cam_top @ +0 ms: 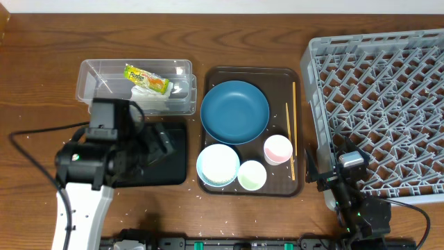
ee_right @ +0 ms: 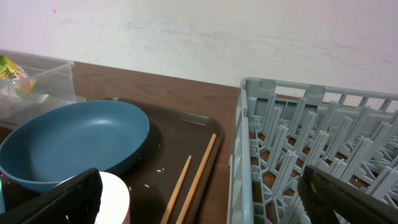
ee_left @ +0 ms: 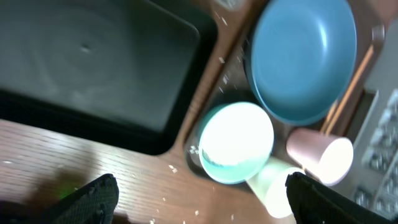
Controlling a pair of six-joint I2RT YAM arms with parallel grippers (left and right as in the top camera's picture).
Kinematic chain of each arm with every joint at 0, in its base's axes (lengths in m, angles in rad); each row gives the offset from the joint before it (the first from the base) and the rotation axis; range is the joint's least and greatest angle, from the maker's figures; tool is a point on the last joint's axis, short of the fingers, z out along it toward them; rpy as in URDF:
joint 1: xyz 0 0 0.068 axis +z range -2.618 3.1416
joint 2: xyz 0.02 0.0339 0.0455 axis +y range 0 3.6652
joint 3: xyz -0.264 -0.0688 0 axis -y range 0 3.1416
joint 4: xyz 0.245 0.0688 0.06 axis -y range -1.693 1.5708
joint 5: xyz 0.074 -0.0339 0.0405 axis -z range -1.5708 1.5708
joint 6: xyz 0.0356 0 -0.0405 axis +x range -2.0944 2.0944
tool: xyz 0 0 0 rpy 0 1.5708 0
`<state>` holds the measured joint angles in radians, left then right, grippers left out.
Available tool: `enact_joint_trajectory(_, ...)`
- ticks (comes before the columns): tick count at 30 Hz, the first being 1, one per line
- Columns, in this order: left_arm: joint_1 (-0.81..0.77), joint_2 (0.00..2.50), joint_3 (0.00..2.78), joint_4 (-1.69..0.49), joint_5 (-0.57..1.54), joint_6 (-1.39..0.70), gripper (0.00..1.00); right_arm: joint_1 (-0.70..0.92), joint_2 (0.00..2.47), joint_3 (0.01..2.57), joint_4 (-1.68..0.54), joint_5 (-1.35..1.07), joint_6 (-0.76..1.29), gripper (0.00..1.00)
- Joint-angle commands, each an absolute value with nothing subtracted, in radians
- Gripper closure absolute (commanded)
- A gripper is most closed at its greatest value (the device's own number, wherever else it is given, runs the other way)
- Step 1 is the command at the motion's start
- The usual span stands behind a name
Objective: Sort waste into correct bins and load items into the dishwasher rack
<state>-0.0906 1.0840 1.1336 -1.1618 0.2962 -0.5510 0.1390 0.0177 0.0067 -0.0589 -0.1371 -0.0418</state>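
Observation:
The clear bin (cam_top: 104,73) at the back left holds the snack wrapper (cam_top: 147,80) and a crumpled white tissue (cam_top: 154,101). In front of it lies the black bin (cam_top: 173,163), with my left gripper (cam_top: 163,142) open and empty over it. From the left wrist, my left gripper (ee_left: 202,199) frames loose rice grains (ee_left: 174,168) on the wood beside a white bowl (ee_left: 236,140). The blue plate (cam_top: 234,111), two white bowls (cam_top: 218,164), the cup (cam_top: 277,149) and the chopsticks (cam_top: 294,125) sit on a brown tray. My right gripper (cam_top: 326,170) hangs open between tray and dishwasher rack (cam_top: 381,104).
The brown tray (cam_top: 277,75) fills the table's middle, between the bins and the rack. The right wrist view shows the plate (ee_right: 74,146), chopsticks (ee_right: 199,177) and the rack wall (ee_right: 239,155) close together. Rice grains are scattered along the table's front edge (cam_top: 208,232).

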Motion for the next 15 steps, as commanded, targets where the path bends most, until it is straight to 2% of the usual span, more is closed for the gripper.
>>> enact_joint_trajectory(1,-0.13,1.126,1.12,-1.161,0.351,-0.503,0.11,0.126,0.018,0.006,-0.063,-0.135,-0.05,0.01)
enact_joint_trajectory(12,-0.165,1.224,1.12,-1.14,0.348,-0.371,0.11,0.126,0.018,0.006,-0.063,-0.135,-0.05,0.01)
enact_joint_trajectory(15,-0.171,1.251,1.12,-1.13,0.37,-0.355,0.16,0.126,0.018,0.006,-0.063,-0.135,-0.05,0.01)
